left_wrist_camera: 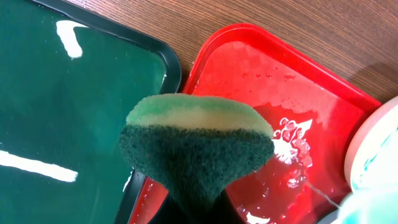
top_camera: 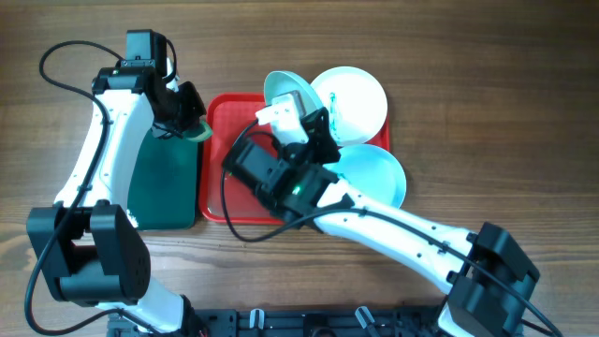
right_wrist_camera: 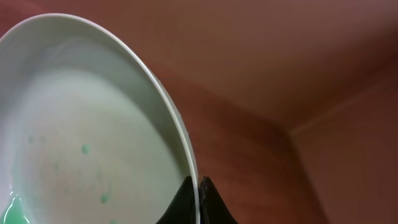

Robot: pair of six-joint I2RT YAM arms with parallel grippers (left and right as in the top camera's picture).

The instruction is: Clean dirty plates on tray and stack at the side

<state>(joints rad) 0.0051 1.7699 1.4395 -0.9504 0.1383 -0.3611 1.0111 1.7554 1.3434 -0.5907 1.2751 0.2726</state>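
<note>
Plates: three.
- One plate (top_camera: 284,91), tilted above the tray's (top_camera: 217,159) far edge, green specks inside. The right gripper (right_wrist_camera: 199,190) is nearly closed, pinching its rim.
- Two plates (top_camera: 354,98) (top_camera: 379,176), flat at the tray's right end.

Green tray (top_camera: 164,187): one, left of the tray.

Sponge (left_wrist_camera: 196,149): one, over the tray's left rim, clamped by the left gripper (top_camera: 190,122).

Left claw (top_camera: 190,120) tips hidden by sponge (left_wrist_camera: 196,149), plate (right_wrist_camera: 81,137) cropped, tray (top_camera: 214,195) partly under right arm (top_camera: 374,220)

Three plates (top_camera: 281,89) (top_camera: 360,98) (top_camera: 379,173); two trays (top_camera: 217,117) (top_camera: 164,187); one sponge (left_wrist_camera: 196,143)
</note>
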